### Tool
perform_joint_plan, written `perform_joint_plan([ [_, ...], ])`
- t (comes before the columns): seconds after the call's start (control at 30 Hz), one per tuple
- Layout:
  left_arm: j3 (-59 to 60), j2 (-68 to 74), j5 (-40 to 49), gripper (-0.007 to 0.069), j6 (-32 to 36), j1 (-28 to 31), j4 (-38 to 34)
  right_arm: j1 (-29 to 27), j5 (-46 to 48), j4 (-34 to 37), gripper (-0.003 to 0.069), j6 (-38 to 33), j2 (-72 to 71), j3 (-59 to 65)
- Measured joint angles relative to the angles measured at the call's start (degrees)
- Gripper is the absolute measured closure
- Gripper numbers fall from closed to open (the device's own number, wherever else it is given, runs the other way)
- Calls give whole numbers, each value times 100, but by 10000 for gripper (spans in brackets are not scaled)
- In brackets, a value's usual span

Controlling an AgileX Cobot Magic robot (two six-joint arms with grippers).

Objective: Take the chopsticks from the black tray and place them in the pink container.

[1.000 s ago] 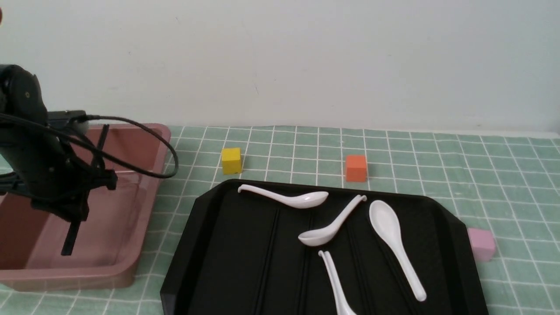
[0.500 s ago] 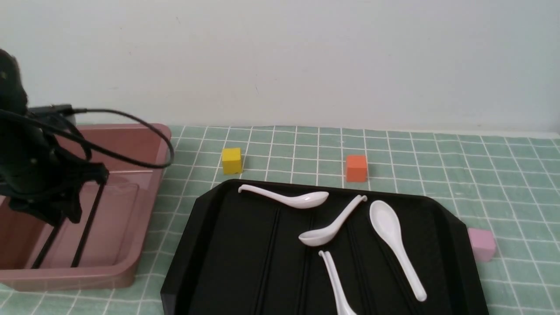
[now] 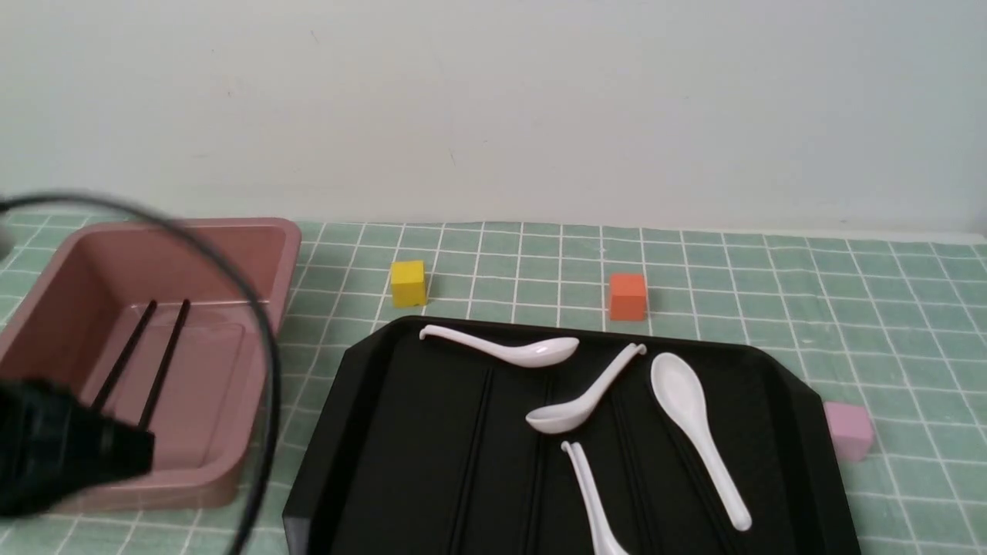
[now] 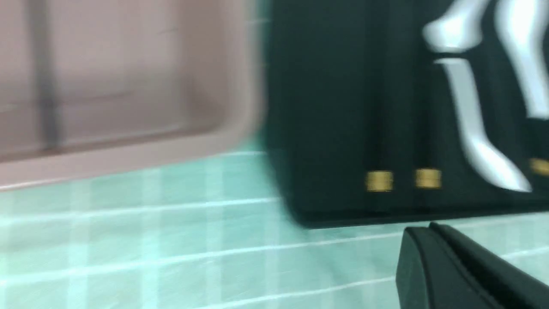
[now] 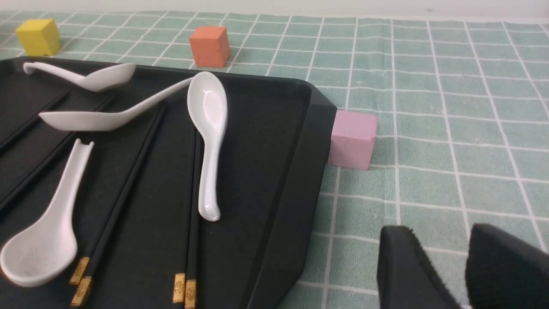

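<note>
Two black chopsticks (image 3: 143, 358) lie side by side on the floor of the pink container (image 3: 266, 308) at the left. More chopsticks (image 5: 192, 240) with gold bands rest on the black tray (image 3: 370, 432), partly under white spoons. My left gripper (image 4: 422, 231) is shut and empty, above the cloth between the container's near side and the tray's near corner; its view is blurred. In the front view only the left arm (image 3: 54, 455) shows, as a dark blur at the lower left. My right gripper (image 5: 446, 240) hangs open over the cloth to the right of the tray, holding nothing.
Several white spoons (image 3: 694, 424) lie across the tray. A yellow cube (image 3: 408, 282) and an orange cube (image 3: 628, 296) stand behind the tray. A small pale-pink cube (image 5: 352, 139) touches the tray's right edge. A black cable (image 3: 254, 331) arcs over the container.
The left gripper let go of the chopsticks, which fell flat inside the pink container. The left arm pulled back and up toward the camera, and its jaws closed.
</note>
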Motion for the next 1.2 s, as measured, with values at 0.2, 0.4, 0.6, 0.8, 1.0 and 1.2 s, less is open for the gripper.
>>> perform_joint_plan([
  [0.2,1555,-2450,-1697,637,491,0,-1102,0,0,0,419,0,0,0],
  [0.4,2368,-4030,-2428,637,529,0,-1212,0,0,0,419,0,0,0],
  [0.6,2701,-4471,-2502,637,689,0,-939,0,5,0,419,0,0,0],
  [0.8,2946,-4364,-2661,637,704,0,-638,0,5,0,419,0,0,0],
  [1.0,3493,-4443,-3031,637,400,0,-86,0,5,0,419,0,0,0],
  [1.2,4049,-4465,-3398,637,-2037,-453,2115,0,5,0,419,0,0,0],
])
